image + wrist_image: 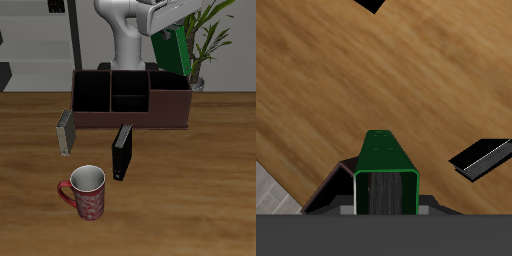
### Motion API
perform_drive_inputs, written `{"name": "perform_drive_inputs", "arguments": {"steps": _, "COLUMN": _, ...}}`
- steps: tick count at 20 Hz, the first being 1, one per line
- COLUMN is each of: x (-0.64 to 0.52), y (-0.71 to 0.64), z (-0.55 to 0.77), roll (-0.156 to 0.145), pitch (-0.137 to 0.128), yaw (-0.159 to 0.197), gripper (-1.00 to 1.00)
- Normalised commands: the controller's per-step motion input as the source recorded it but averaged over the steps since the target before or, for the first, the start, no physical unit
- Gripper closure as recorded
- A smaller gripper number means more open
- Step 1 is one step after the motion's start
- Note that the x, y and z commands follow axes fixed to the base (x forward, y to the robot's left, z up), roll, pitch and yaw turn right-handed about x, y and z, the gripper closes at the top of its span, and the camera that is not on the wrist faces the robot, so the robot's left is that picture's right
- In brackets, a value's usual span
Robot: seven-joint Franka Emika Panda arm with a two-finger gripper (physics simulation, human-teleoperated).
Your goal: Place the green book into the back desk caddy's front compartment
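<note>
Gripping the green book (173, 50) aloft, with the gripper (163, 22) clamped on its upper end, above the end of the back desk caddy (130, 100) nearest the potted plant (208, 38), tilted, not yet over the front compartment (128, 102). Seen from the wrist, green cover (384, 160) and dark page edges hanging over bare counter (376, 70). Judged stiff, thin and light, with smooth boards likely to slip unless pinched flat across both covers near one end, as now. Standing at six o'clock from the caddy, a black book (122, 152); at eight o'clock, a grey book (64, 131); nearer the front edge, a red mug (86, 191). No title, brand or lettering legible anywhere.
</note>
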Motion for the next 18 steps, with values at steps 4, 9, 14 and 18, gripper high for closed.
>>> {"name": "perform_drive_inputs", "arguments": {"steps": 4, "x": -0.27, "y": -0.18, "z": 0.14, "roll": -0.047, "pitch": -0.008, "yaw": 0.092, "gripper": 1.00}}
{"name": "perform_drive_inputs", "arguments": {"steps": 9, "x": -0.20, "y": -0.13, "z": 0.10, "roll": -0.039, "pitch": -0.013, "yaw": 0.077, "gripper": 1.00}}
{"name": "perform_drive_inputs", "arguments": {"steps": 14, "x": -0.16, "y": -0.23, "z": 0.02, "roll": -0.050, "pitch": 0.003, "yaw": 0.075, "gripper": 1.00}}
{"name": "perform_drive_inputs", "arguments": {"steps": 18, "x": -0.13, "y": -0.27, "z": 0.02, "roll": -0.079, "pitch": -0.014, "yaw": 0.073, "gripper": 1.00}}
